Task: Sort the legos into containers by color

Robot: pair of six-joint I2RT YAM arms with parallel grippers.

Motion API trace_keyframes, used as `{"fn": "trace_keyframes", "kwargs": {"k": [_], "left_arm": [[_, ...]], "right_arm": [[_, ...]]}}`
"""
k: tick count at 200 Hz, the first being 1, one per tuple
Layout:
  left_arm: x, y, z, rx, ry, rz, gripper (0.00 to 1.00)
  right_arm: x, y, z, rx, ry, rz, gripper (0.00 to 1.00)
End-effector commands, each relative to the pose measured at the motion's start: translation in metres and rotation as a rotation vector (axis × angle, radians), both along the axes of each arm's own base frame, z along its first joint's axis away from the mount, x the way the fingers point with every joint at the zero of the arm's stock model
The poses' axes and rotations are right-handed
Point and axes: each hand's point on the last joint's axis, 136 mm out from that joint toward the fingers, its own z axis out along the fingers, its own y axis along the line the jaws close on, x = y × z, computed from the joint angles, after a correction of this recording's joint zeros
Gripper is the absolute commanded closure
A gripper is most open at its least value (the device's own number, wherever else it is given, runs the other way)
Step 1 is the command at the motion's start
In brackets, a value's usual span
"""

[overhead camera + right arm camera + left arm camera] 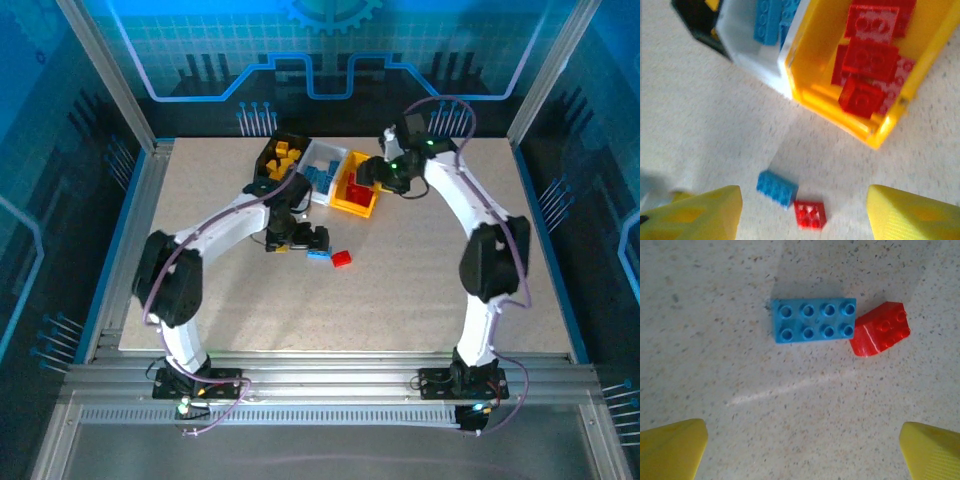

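Top view: I count three joined bins, black bin (272, 150), white bin (326, 158) and yellow bin (350, 207), on the table (400, 290). Two loose pieces, the blue brick (318, 257) touching the red brick (342, 259), lie just beside the left gripper (300, 240). The right gripper (385, 175) hangs at the yellow bin's right edge.

Left wrist: fingers (670, 447) spread wide and empty, with both bricks lying ahead of them.

Right wrist: fingers (915, 215) apart and empty. The yellow bin holds at least four red bricks (870, 57).

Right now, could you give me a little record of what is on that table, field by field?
black bin: holds yellow bricks
white bin: holds blue bricks
yellow bin: holds red bricks
loose on the table: one blue brick and one red brick, side by side
left end effector: open, empty, above the loose pair
right end effector: open, empty, near the yellow bin
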Motion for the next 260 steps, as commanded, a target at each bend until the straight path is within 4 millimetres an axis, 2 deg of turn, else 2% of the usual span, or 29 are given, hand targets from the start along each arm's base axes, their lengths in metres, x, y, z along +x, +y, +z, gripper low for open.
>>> {"fn": "trace_keyframes", "kwargs": {"k": [1,21,41,75,121,151,186,260], "left_arm": [[0.010,-0.006,-0.011,0.040,0.011,-0.045,0.01],[0.023,-0.011,-0.020,0.061,0.018,-0.055,0.01],[0.033,-0.014,-0.029,0.092,0.034,-0.066,0.01],[0.045,-0.018,-0.041,0.120,0.045,-0.080,0.01],[0.050,-0.028,-0.056,0.117,0.067,-0.098,0.01],[0.054,-0.027,-0.065,0.136,0.077,-0.098,0.02],[0.048,-0.019,-0.075,0.173,0.100,-0.099,0.03],[0.033,-0.008,-0.082,0.208,0.138,-0.095,0.23]], "right_arm": [[-0.035,-0.012,0.007,0.020,-0.002,0.018,0.32],[-0.070,-0.018,0.001,0.027,0.025,0.021,0.32],[-0.095,-0.024,-0.004,0.030,0.037,0.021,0.32],[-0.118,-0.027,-0.013,0.042,0.061,0.023,0.32],[-0.129,-0.029,-0.022,0.048,0.087,0.020,0.32],[-0.133,-0.028,-0.025,0.054,0.099,0.022,0.32],[-0.134,-0.028,-0.029,0.050,0.108,0.029,0.32],[-0.127,-0.025,-0.038,0.055,0.124,0.031,0.32]]}}
